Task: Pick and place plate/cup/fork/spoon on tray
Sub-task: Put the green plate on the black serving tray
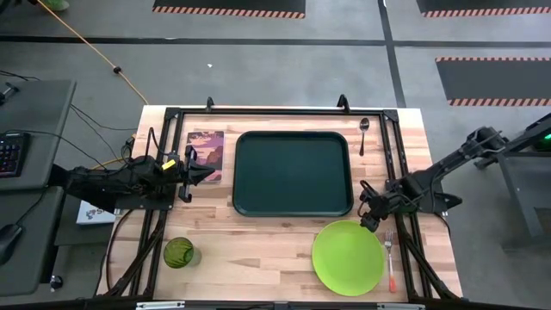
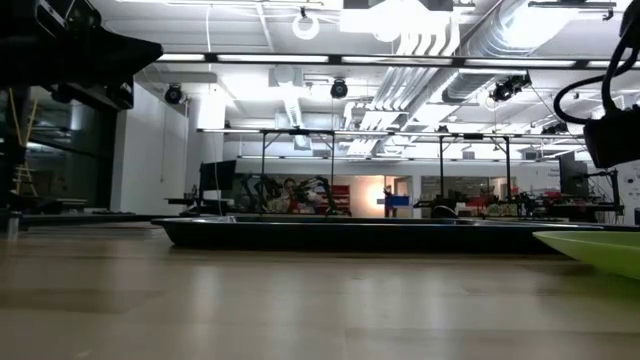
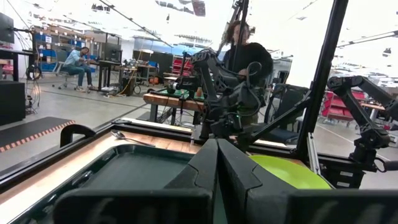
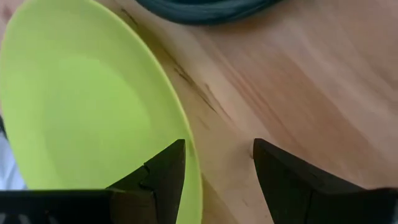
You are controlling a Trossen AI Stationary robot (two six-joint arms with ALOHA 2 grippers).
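Right hand (image 1: pixel 372 215) hovers over plate (image 1: pixel 348 257) rim, fingers (image 4: pixel 163 171) spread to straddle edge, likely lining up rim pinch; nothing gripped yet. Plate lies flat on counter (image 1: pixel 258 241) just beside tray (image 1: pixel 293 172) corner. Tray holds nothing. Left hand (image 1: pixel 196 172) waits beside tray's opposite edge, fingers pressed together. Cup (image 1: pixel 179 252) near counter corner on left arm's side. Fork (image 1: pixel 390 258) just beside plate. Spoon (image 1: pixel 364 133) beyond tray's far corner.
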